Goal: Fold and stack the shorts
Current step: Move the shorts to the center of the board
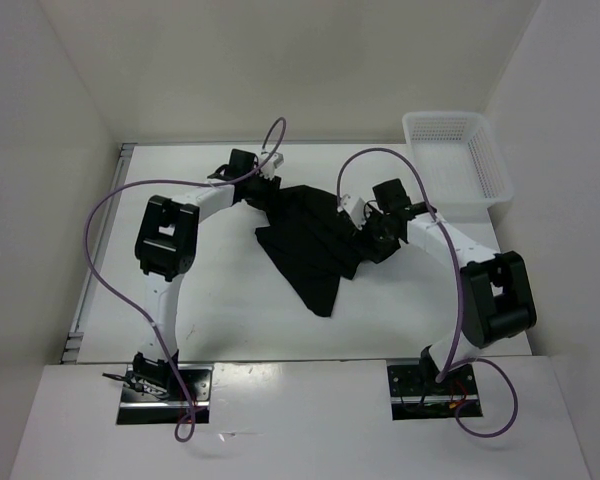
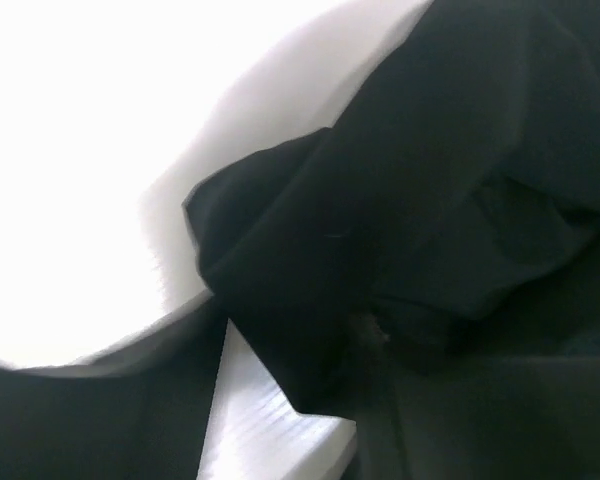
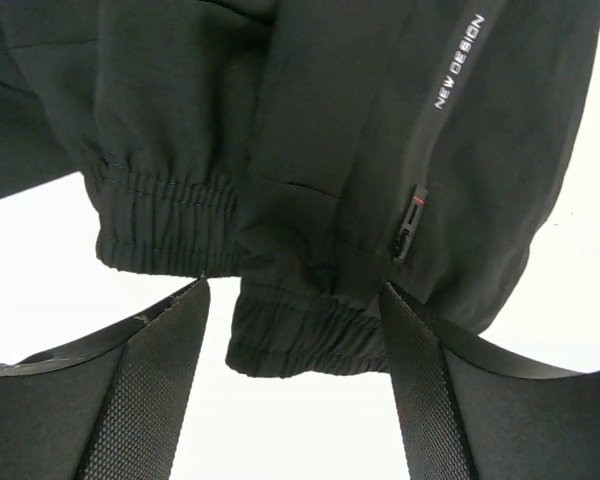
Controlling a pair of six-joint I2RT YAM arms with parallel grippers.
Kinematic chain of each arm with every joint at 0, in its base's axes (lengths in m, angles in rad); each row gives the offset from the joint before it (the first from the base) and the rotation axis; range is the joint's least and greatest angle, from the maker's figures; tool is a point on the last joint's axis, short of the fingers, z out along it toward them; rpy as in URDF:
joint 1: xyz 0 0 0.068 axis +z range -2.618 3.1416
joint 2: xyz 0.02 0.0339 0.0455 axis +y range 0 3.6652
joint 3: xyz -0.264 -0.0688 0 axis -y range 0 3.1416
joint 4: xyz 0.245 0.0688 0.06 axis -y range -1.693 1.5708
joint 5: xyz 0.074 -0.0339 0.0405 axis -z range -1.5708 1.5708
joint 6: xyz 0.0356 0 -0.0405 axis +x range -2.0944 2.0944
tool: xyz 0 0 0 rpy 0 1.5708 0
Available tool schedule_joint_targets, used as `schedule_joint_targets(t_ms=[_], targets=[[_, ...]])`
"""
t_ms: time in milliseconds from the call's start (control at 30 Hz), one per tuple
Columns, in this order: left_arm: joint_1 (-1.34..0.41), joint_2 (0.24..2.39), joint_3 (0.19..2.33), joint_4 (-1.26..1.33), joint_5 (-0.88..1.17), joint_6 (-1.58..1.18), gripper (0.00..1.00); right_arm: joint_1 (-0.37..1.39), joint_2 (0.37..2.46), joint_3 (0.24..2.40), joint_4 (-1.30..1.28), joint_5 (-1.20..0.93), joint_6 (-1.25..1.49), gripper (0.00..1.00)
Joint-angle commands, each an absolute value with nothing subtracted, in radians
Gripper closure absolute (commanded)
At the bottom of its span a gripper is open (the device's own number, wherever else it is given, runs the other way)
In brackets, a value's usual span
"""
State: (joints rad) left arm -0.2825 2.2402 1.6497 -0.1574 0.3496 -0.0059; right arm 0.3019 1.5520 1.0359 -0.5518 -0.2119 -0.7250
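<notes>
Shorts (image 1: 305, 240), plain black and matte, lie crumpled in the middle of the white table (image 1: 220, 310). The heap is widest toward 12 o'clock and tapers to a point toward 6 o'clock, one rumpled mass with folds lapping over each other.

Up close from the right wrist, a gathered elastic hem (image 3: 170, 215) runs along the cloth's lower edge. Beside it sits a zip with a small black pull (image 3: 408, 225), and white lettering (image 3: 458, 60) reads "NEW DESIGN" along the seam.

At the heap's 3 o'clock edge the right gripper (image 1: 365, 228) hovers just above the cloth. Its two textured fingers (image 3: 150, 380) stand well apart, with a bunched fold of the hem showing between them. The right-hand finger is above the fabric and a sliver of white shows beside the other, so the jaws straddle the hem without pinching it.

At the heap's 11 o'clock corner the left gripper (image 1: 258, 180) is right against the fabric. Its wrist camera gives only blurred black folds over bright white, and I cannot tell whether its partly open jaws have hold of anything.

Farther out, at 2 o'clock in the far right corner, a white mesh basket (image 1: 485, 165) stands well apart from the garment. Purple cables (image 1: 100, 260) loop over both arms down to their bases at 6 o'clock.
</notes>
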Motion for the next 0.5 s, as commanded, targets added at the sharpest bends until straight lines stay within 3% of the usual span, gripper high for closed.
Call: schedule_joint_targets(t_ms=[0, 133, 233, 267, 333, 367, 467], targets=[[-0.284, 2.263, 1.701, -0.150, 0.333, 0.000, 0.58, 0.319, 1.534, 1.057, -0.581, -0.199, -0.746, 0.26], [-0.284, 2.263, 1.701, -0.150, 0.364, 0.000, 0.82, 0.319, 1.546, 1.017, -0.514, -0.175, -0.692, 0.26], [-0.284, 2.241, 1.701, -0.150, 0.374, 0.000, 0.97, 0.319, 1.595, 0.989, -0.410, -0.096, -0.660, 0.38], [-0.284, 2.226, 1.701, -0.150, 0.374, 0.000, 0.99, 0.319, 1.606, 0.979, -0.366, -0.071, -0.660, 0.51], [-0.284, 2.194, 1.692, -0.150, 0.374, 0.000, 1.00, 0.319, 1.626, 0.979, -0.333, -0.028, -0.670, 0.68], [-0.284, 2.181, 1.692, -0.150, 0.374, 0.000, 1.00, 0.319, 1.635, 0.998, -0.306, 0.007, -0.684, 0.84], [-0.253, 2.132, 1.716, -0.150, 0.322, 0.000, 1.00, 0.319, 1.635, 1.061, -0.296, 0.031, -0.713, 0.98]])
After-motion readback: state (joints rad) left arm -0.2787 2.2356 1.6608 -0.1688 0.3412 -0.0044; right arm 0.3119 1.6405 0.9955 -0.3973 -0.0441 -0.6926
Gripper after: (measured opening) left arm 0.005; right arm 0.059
